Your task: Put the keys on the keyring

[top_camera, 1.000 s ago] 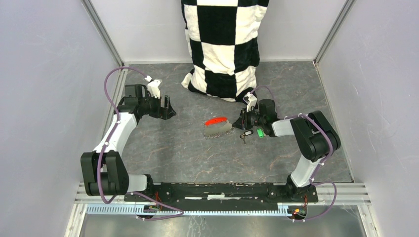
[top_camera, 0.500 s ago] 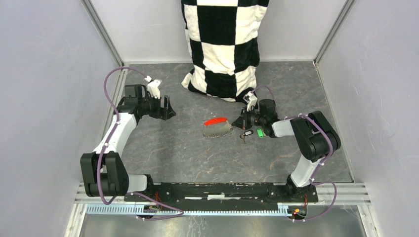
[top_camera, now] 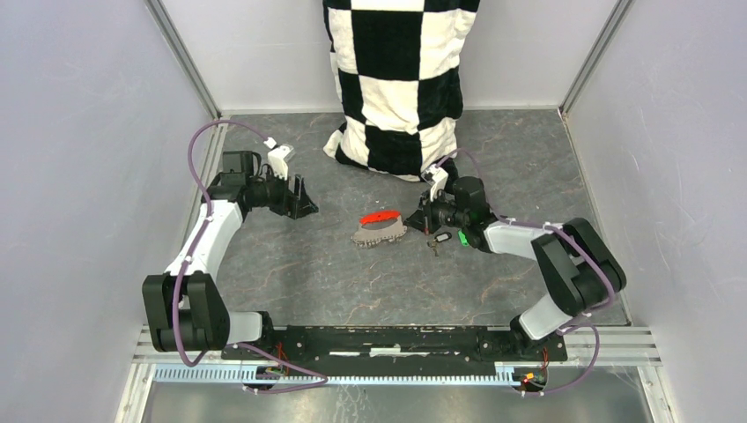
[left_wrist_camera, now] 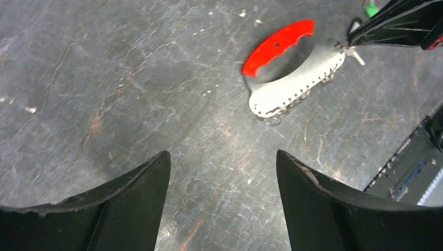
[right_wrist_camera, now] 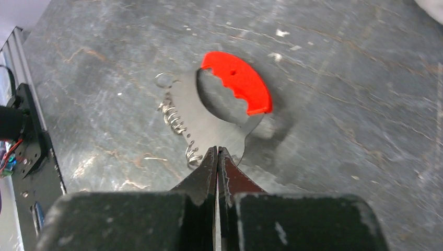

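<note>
Keyring [top_camera: 379, 231] sat near the middle of the table [top_camera: 308, 282]. It looked to me like a flat silvery crescent with a red grip on its far side and small wire loops along its near edge. The right tool [right_wrist_camera: 217, 151] was clenched, its tips meeting at the keyring's right end. From the shadow under that end I judged it was pinching the thin metal and tipping it up slightly.

The keys lay loose on the table just to the right of the keyring, beneath the right wrist. The black-tagged key [top_camera: 440, 237] was closer to it, with the green-tagged key [top_camera: 462, 236] just beside that one. Neither was threaded onto a loop, as far as I could see.

The left tool [left_wrist_camera: 222, 157] hung released over bare table to the left, well apart from everything and grasping nothing.

I judged the task barely begun: the keyring was steadied at best, and both keys had yet to be picked up and threaded on.
</note>
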Tool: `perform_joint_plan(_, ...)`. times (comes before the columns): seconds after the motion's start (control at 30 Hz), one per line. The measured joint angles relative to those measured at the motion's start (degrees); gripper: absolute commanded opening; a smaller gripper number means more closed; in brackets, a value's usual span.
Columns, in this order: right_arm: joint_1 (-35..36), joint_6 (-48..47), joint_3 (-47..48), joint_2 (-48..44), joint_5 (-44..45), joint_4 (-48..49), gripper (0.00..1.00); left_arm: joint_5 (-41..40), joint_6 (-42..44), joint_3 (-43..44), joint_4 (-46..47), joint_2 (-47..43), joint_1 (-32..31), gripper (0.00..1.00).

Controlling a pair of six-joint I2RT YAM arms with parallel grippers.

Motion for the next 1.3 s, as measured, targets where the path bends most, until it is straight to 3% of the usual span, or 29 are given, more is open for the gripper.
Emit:
perform_joint_plan(0.23, 8.87, -1.38, 2.03, -8.11, 2.51, -4.81, 0.00, 9.07, 7.48, 4.22, -6.45, -0.61, -0.52, 0.75)
perform_joint_plan(0.37, 15.08, -1.62, 6.60, -11.39, 3.82, -7.23, 0.00, 15.47, 17.92, 8.90, -15.41, -2.51, -1.33, 0.76)
perform_joint_plan(0.5, 20.61, -1.60, 12.37, -13.57, 5.09, -8.26, 0.00, 18.78, 28.15, 14.38, -24.55, -5.40, -4.94, 0.75)
perform_joint_plan(0.67, 26.58, -1.38, 18.27, -15.37, 5.49, -7.41, 0.01, 21.18, 34.93, 17.25, -31.78, -10.43, -9.46, 0.73)
perform_joint_plan(0.93, 31.12, -0.07, 21.27, -17.68, 5.20, -4.72, 0.00, 24.55, 36.74, 18.88, -36.00, -19.45, -11.10, 0.69)
perform_joint_plan(1.3, 34.53, 1.03, 22.73, -18.56, 3.87, -3.67, 0.00, 27.91, 34.16, 20.55, -34.67, -26.75, -11.17, 0.55)
